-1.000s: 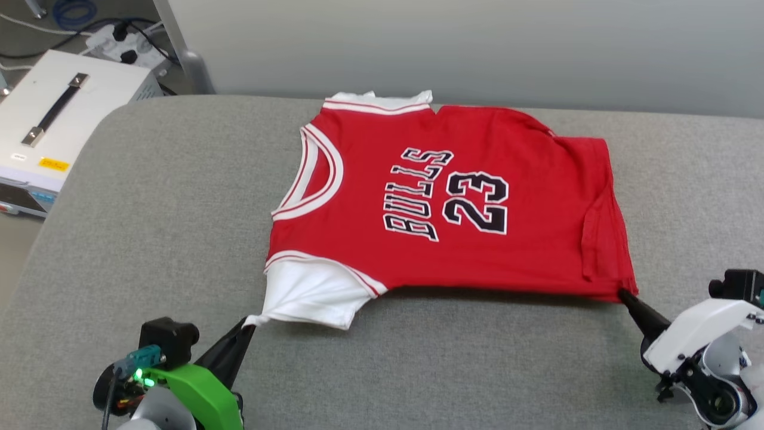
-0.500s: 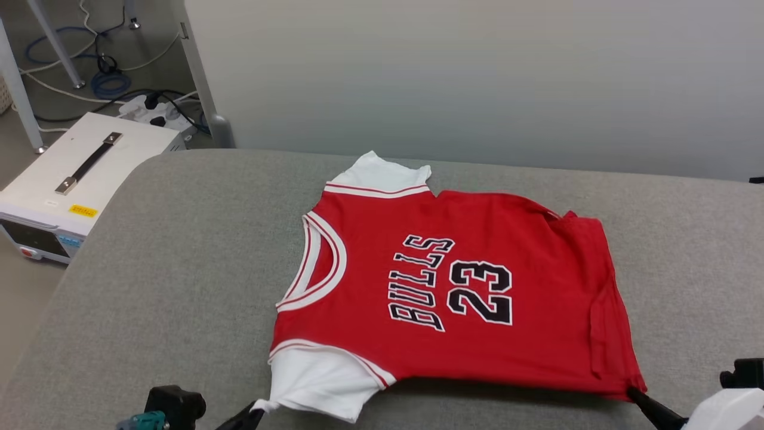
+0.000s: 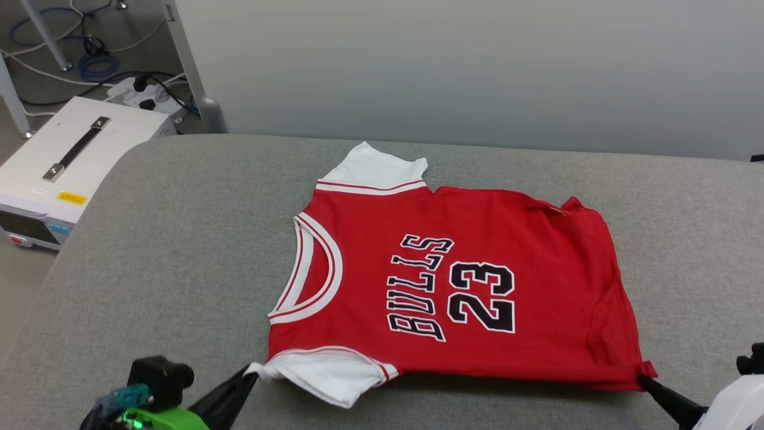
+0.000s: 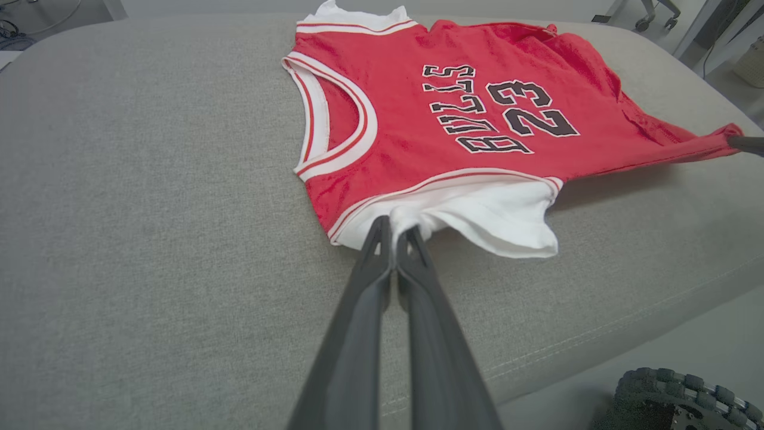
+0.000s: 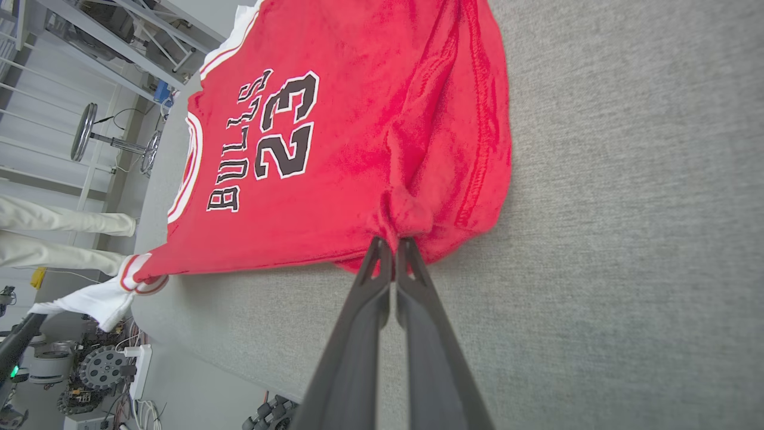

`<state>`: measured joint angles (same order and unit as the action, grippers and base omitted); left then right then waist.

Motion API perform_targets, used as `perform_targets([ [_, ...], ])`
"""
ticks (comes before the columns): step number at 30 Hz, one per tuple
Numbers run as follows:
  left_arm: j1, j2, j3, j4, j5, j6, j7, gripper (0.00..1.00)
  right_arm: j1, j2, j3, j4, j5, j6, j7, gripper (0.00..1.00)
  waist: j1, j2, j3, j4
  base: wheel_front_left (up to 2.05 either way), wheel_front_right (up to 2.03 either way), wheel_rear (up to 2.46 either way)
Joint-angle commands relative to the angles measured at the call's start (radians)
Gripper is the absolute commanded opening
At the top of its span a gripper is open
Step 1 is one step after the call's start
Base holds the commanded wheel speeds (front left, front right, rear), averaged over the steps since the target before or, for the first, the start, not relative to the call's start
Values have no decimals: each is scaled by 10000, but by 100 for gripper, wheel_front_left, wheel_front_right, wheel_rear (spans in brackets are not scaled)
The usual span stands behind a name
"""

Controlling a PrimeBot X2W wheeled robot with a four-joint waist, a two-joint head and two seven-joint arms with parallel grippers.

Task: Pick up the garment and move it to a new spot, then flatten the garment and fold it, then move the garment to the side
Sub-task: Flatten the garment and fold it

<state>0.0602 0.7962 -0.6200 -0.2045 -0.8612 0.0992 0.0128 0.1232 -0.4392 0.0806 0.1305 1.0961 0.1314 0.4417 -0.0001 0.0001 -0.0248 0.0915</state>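
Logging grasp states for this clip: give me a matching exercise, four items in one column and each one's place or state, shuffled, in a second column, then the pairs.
Column one
1. left gripper
2. right gripper
3. far sleeve
4. white case

Column two
A. on the floor beside the grey padded surface
B. shut on the red hem corner of the jersey
C. lying flat, untouched
D. shut on the near white sleeve

Pairs: 1-D, 2-B, 3-C, 4-A

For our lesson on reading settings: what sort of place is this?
Probably a robotics lab: white equipment box with black handle, white power strip, coiled blue cables on the floor.
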Motion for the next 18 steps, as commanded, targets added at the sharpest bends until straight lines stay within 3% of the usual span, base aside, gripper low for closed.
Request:
perform_targets([
  [1, -455, -35, 109, -23, 70, -93, 11, 0, -194, 106, -171, -172, -161, -7, 140, 0, 1, -1, 379, -98, 0, 0, 0],
  [9, -2430, -385, 290, 614, 337, -456, 432, 0, -1572, 906, -951, -569, -1358, -7, 1126, 0, 1, -1, 1521, -359, 0, 0, 0],
  [18, -4287, -880, 171, 2281, 483, -1093, 909, 0, -3185, 1720, -1375, -38, -2979, -7, 1894, 0, 1, -1, 2519, -581, 0, 0, 0],
])
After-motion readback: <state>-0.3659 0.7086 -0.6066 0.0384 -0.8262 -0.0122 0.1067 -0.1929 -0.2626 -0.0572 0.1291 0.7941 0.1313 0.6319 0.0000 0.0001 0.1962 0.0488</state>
